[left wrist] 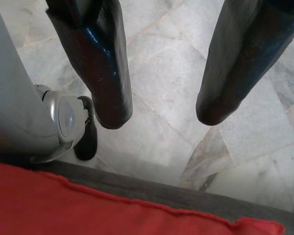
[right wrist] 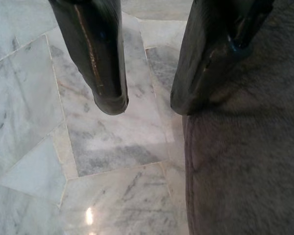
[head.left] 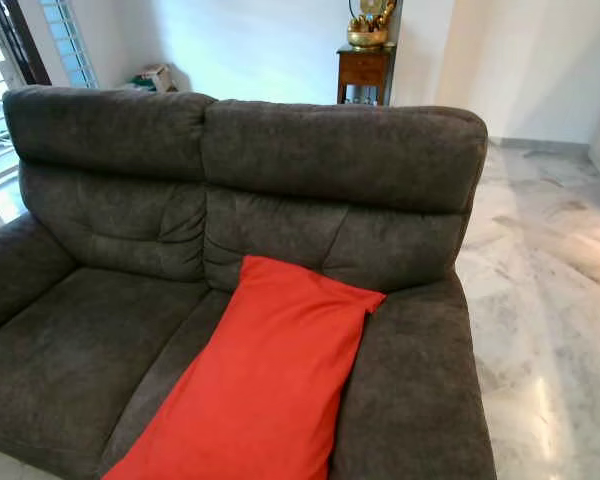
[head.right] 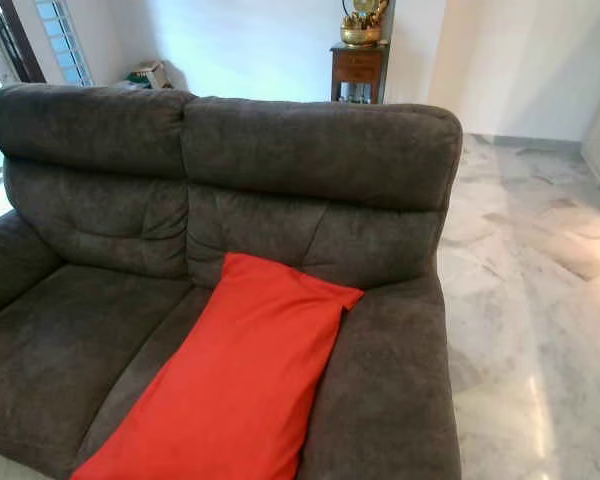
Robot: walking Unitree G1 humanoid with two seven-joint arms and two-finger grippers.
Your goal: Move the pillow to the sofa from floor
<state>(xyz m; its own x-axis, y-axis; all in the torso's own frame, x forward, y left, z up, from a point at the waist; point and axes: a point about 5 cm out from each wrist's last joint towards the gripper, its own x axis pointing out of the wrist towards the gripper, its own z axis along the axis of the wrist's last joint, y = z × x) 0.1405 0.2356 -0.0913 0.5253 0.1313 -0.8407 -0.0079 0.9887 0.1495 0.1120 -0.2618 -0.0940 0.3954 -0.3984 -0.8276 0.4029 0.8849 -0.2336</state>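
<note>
Head views: we see the red pillow [head.left: 265, 385] lying on the grey sofa [head.left: 330, 160], on the right seat, its top corner against the backrest. Left gripper [left wrist: 159, 110] hangs fingers apart above marble floor [left wrist: 161, 63], beside what looks like the robot's foot [left wrist: 73, 122]. Right gripper [right wrist: 147, 105] also spread, by the sofa's side.
</note>
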